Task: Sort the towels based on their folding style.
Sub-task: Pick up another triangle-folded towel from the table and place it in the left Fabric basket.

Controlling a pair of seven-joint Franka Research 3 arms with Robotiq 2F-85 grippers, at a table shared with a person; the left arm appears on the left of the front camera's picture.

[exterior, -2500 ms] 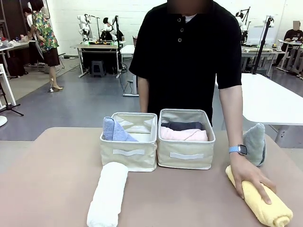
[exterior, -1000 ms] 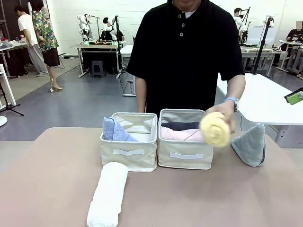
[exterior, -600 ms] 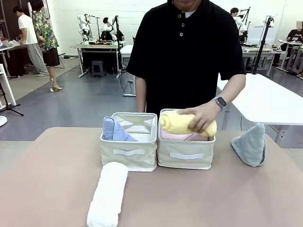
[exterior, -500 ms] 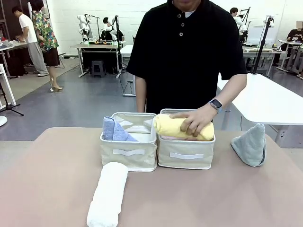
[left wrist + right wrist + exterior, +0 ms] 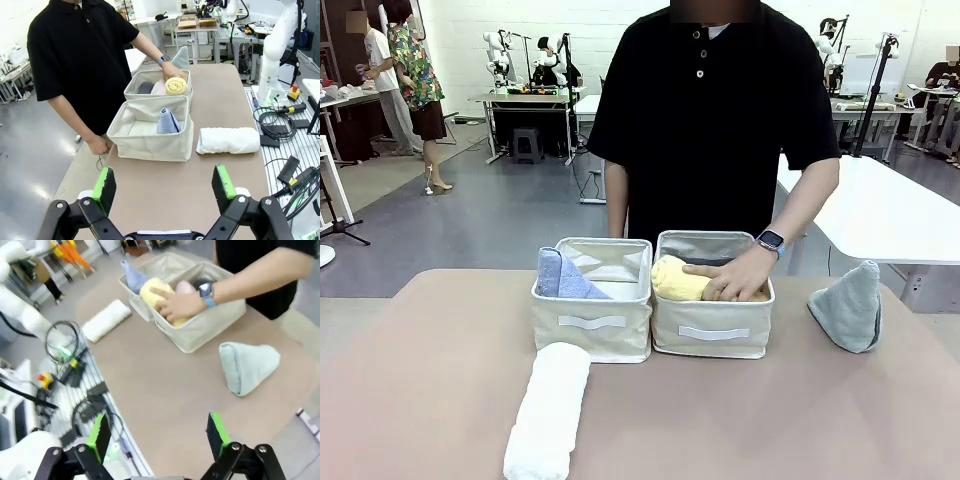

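My left hand (image 5: 164,182) is spread wide and holds nothing. My right hand (image 5: 158,431) is spread wide too, and it is empty. Both are up in the air, well apart from every towel.

Two baskets stand side by side in the middle of the table (image 5: 420,380), very close to each other. The yellow roll (image 5: 675,280) lies in the right basket (image 5: 712,345). The person's hand (image 5: 735,280) rests on top of it and covers one end. That arm comes over the far rim of the basket, with a watch (image 5: 770,240) on the wrist. In my left wrist view I can see the pink roll (image 5: 158,88) and the dark grey roll (image 5: 145,88) in that same basket, just beside the yellow one.

The blue cone (image 5: 560,275) stands in the left basket (image 5: 590,335), at its left side. The rest of that basket is bare.

The white roll (image 5: 550,410) lies on the table on my side, just beside the front wall of the left basket. The green-grey cone (image 5: 850,305) stands on the table to the right of the right basket, a little apart from it.

Black cables (image 5: 275,127) lie off the edge of the table
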